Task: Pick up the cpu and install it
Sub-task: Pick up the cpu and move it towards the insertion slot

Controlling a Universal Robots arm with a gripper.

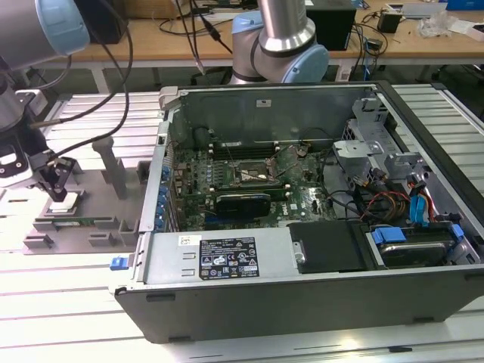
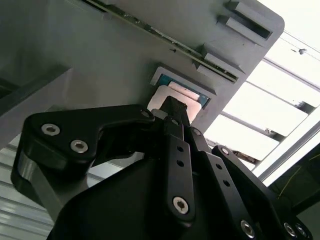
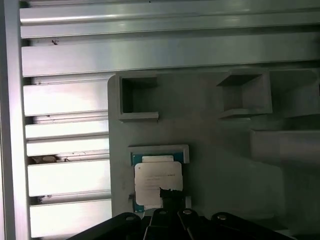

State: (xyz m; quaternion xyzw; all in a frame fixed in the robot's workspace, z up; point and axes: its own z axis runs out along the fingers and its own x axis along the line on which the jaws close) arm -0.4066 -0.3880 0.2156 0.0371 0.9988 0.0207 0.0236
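Note:
The cpu is a small square chip with a pale metal top, lying flat in a blue-edged pocket of the grey plastic tray at the exterior view's left. My gripper hangs just over it, its dark fingers drawn together into one narrow tip. In both wrist views that tip sits at the edge of the cpu; I cannot tell whether it touches. The dark square socket with its metal frame lies open on the motherboard inside the computer case.
The open computer case fills the middle and the exterior view's right, with a long black card, cables and drive bays inside. The tray carries upright grey posts and a thin green strip. Slatted aluminium table lies underneath.

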